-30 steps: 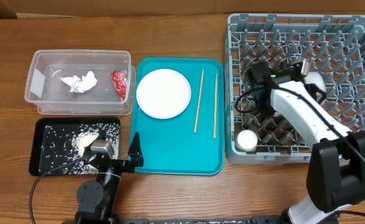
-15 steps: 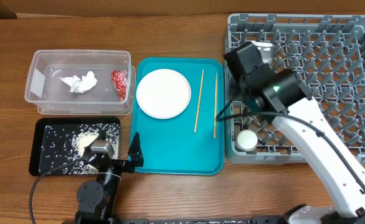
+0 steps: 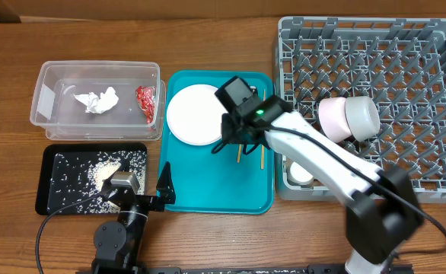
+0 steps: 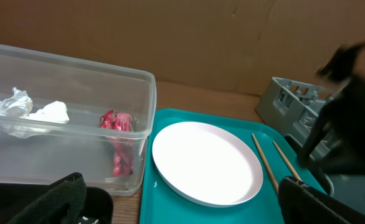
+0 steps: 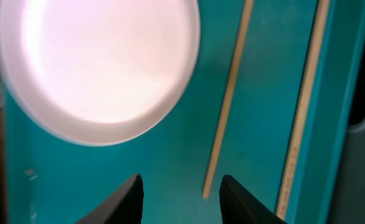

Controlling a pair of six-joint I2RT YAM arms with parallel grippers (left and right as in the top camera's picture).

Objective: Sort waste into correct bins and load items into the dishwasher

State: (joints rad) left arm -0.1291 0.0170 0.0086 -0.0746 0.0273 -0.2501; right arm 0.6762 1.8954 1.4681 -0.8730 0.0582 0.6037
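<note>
My right gripper (image 3: pixel 227 144) is open and empty, low over the teal tray (image 3: pixel 208 190). In the right wrist view its fingers (image 5: pixel 181 199) straddle the near end of the left chopstick (image 5: pixel 229 93); the second chopstick (image 5: pixel 304 106) lies to its right. The large white plate (image 3: pixel 196 114) sits on the tray beside them, and also shows in the left wrist view (image 4: pixel 204 162). My left gripper (image 3: pixel 162 186) is open and empty at the tray's front-left corner. The tissue (image 3: pixel 95 100) and red wrapper (image 3: pixel 145 103) lie in the clear tub (image 3: pixel 52 76). Rice scraps (image 3: pixel 105 171) lie in the black tray (image 3: pixel 48 202).
The grey dish rack (image 3: pixel 406 46) stands at the right and holds two bowl-like pieces (image 3: pixel 348 118), one pink and one white, on their sides and a small white cup (image 3: pixel 299 173) in its front-left corner, partly under my right arm. The rack's wall is close to the right of the chopsticks.
My right arm has swung left from over the dish rack to the teal tray, down by the chopsticks. The bowl-like pieces now show in the rack. The left arm has not moved.
</note>
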